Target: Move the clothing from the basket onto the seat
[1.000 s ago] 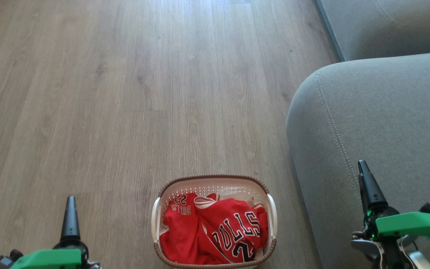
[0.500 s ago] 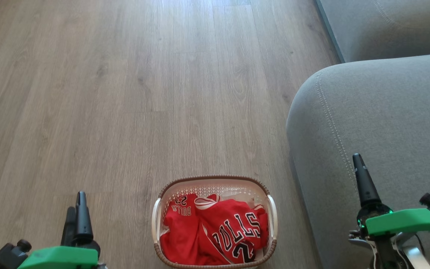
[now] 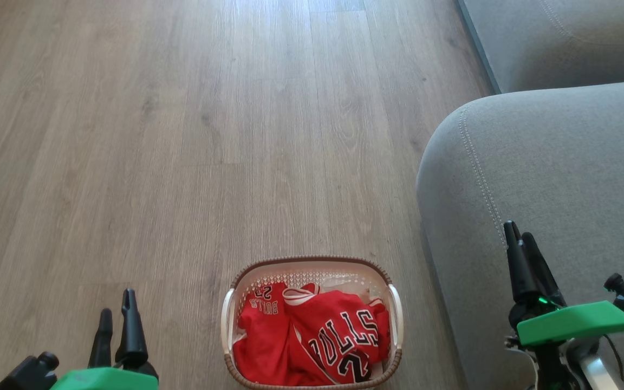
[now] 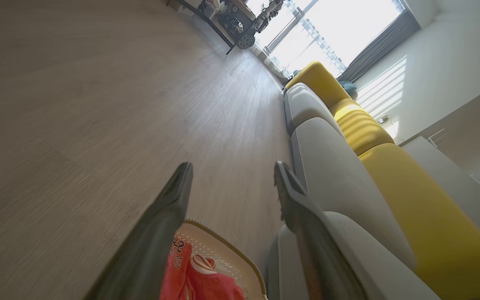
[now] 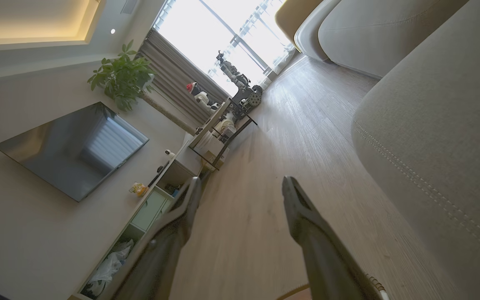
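Note:
Red clothing [image 3: 312, 338] with black "BULLS" lettering lies heaped in the cream basket [image 3: 228, 313] on the floor, at the bottom middle of the head view. Just right of it rises the grey seat [image 3: 561, 173], bare on top. My left gripper [image 3: 117, 304] stands open, empty, over the floor left of the basket. In the left wrist view the basket rim [image 4: 223, 246] and clothing [image 4: 206, 283] show between that open gripper [image 4: 231, 177]. My right gripper [image 3: 519, 232] hovers open and empty above the seat's front part; its wrist view shows the open gripper [image 5: 240, 185] and the seat [image 5: 440, 125].
Wood-plank floor [image 3: 182, 135] stretches ahead and to the left. A second grey cushion [image 3: 561, 38] lies farther along the sofa, with yellow back cushions [image 4: 411, 187]. A TV [image 5: 73, 150], low cabinet [image 5: 156, 200], plant [image 5: 123, 77] and cluttered table [image 5: 227, 121] line the opposite wall.
Both grippers have rolled about their wrists, so two fingers now show on each instead of one. The left has shifted slightly right, toward the basket; the right a little left and up.

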Available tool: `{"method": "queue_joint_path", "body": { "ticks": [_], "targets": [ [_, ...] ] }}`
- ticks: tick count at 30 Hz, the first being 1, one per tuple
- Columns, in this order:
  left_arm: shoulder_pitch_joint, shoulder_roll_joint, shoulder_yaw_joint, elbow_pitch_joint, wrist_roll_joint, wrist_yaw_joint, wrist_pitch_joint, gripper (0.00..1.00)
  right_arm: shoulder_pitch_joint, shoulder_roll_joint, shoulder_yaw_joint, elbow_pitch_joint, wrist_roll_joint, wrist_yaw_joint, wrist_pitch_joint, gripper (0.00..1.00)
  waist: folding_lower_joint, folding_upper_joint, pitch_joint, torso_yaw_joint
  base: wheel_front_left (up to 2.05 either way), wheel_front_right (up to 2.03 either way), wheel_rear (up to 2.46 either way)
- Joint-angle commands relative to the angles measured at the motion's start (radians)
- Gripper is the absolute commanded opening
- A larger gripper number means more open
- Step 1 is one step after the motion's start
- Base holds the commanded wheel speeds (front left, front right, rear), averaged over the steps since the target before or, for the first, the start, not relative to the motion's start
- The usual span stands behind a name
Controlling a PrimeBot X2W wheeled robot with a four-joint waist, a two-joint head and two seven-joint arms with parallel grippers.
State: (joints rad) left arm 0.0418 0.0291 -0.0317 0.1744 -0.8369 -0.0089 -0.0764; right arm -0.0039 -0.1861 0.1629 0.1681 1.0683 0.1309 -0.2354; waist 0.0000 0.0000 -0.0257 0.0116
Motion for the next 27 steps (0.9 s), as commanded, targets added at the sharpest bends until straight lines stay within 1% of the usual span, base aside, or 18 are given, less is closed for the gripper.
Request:
{"method": "queue_joint_path", "body": {
  "ticks": [1, 12, 27],
  "targets": [
    [-0.022, 0.013, 0.01, -0.033, 0.033, -0.001, -0.012, 1.0, -0.014, 0.003, -0.004, -0.039, -0.04, 0.0, -0.013, 1.0, 0.0, 0.0, 0.0, 0.0, 0.0, 0.0, 0.0],
    [-0.017, 0.015, 0.0, -0.026, 0.166, 0.005, -0.044, 1.0, -0.01, 0.028, -0.03, -0.018, -0.21, 0.0, -0.015, 1.0, 0.0, 0.0, -0.003, -0.002, 0.0, 0.0, 0.0],
    [-0.019, 0.017, -0.013, -0.007, 0.35, 0.016, -0.088, 1.0, -0.016, 0.062, -0.065, 0.04, -0.442, 0.0, -0.019, 1.0, 0.0, 0.0, -0.006, 0.003, 0.0, 0.0, 0.0]
  ]
}}
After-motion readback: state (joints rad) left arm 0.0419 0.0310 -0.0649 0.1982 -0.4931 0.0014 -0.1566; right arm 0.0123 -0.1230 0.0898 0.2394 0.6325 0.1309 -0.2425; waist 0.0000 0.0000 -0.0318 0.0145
